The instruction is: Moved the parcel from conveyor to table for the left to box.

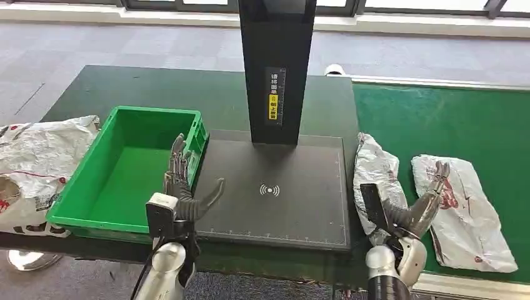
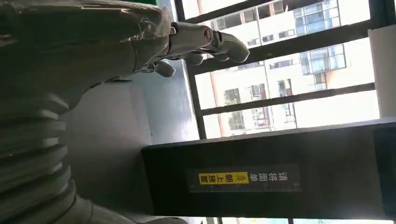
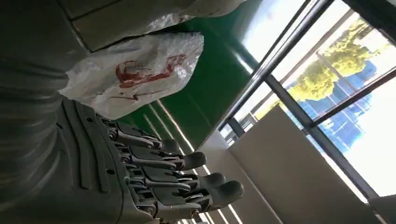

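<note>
**Operator:** Report the status of both hands at this point.

**Technician:** Your left hand was raised over the near edge of the black scanner pad, beside the green box. Its fingers were spread and extended, thumb out to the side, and it held nothing. The left wrist view confirmed this: the fingers were free against the windows, with the black post and its yellow label behind.

**Operator:** And the right?

**Technician:** Your right hand stood at the near edge of the green conveyor, between two parcels. Fingers were apart and nothing was gripped. In the right wrist view the fingers were extended side by side, clear of the bag.

**Operator:** Locate the parcels.

**Technician:** You had one white crumpled parcel lying lengthwise at the seam where the conveyor meets the table, just beside the right edge of the scanner pad. Its near end lay behind your right thumb; contact could not be determined. The second parcel, white with red print, lay flat on the conveyor to the right of the hand; the fingertips overlapped its left edge in the head view. The same bag appeared in the right wrist view.

**Operator:** Anything else on the table?

**Technician:** A white bag rested left of the green box, on the dark table.
</note>
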Controlling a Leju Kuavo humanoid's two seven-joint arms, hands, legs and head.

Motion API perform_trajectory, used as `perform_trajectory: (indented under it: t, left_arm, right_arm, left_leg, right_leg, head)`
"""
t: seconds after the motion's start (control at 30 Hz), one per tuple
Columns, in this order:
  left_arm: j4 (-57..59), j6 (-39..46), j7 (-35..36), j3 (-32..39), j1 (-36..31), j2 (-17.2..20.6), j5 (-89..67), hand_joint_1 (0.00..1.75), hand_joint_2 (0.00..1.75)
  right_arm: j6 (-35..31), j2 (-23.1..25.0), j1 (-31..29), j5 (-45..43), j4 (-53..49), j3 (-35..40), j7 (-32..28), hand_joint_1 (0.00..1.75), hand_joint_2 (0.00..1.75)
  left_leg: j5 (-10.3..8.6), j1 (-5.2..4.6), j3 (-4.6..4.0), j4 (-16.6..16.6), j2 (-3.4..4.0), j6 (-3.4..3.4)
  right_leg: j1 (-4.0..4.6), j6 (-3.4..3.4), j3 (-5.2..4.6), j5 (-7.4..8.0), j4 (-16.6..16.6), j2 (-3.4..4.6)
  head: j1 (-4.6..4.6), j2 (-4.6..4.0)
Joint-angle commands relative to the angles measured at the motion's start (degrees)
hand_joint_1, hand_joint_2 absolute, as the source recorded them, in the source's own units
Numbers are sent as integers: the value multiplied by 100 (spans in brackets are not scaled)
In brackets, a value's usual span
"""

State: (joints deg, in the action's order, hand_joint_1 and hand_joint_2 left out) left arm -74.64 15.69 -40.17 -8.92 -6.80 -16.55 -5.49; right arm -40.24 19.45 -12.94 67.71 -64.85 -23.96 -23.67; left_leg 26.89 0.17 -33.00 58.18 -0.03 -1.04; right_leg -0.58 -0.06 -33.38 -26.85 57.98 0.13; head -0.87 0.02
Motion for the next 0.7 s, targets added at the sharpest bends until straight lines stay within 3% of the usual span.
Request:
perform_trajectory:
  t: [0.03,0.3,0.37,0.43,0.7]
  left_arm:
    - [131,-45,17,81,70,-227,-8,0,175]
    - [165,-64,17,115,19,-249,-37,0,175]
    - [149,-70,17,157,18,-267,-62,0,175]
    - [172,-102,17,192,10,-269,-84,0,175]
    - [62,-150,17,299,79,-278,-98,0,175]
  right_arm:
    - [24,55,-210,136,75,-836,201,0,175]
    - [24,55,-296,444,449,-889,605,0,175]
    - [24,-174,-599,637,1575,-768,1097,0,175]
    - [24,-290,-754,652,1966,-690,1276,0,175]
    - [444,-503,-1028,-28,2744,-338,1040,0,175]
  left_leg:
    - [1,4,9,-5,-4,1]
    - [-1,1,10,-7,0,1]
    - [-3,3,21,-18,1,3]
    - [-2,8,23,-16,18,2]
    - [-1,5,11,-7,12,1]
  right_leg:
    - [4,1,13,-1,-10,-5]
    - [10,2,11,0,-10,-2]
    - [12,3,25,4,-26,-1]
    - [16,2,24,10,-25,16]
    - [9,1,13,4,-13,12]
  head:
    - [0,0]
    - [-2,0]
    - [0,0]
    - [-2,0]
    - [-2,0]
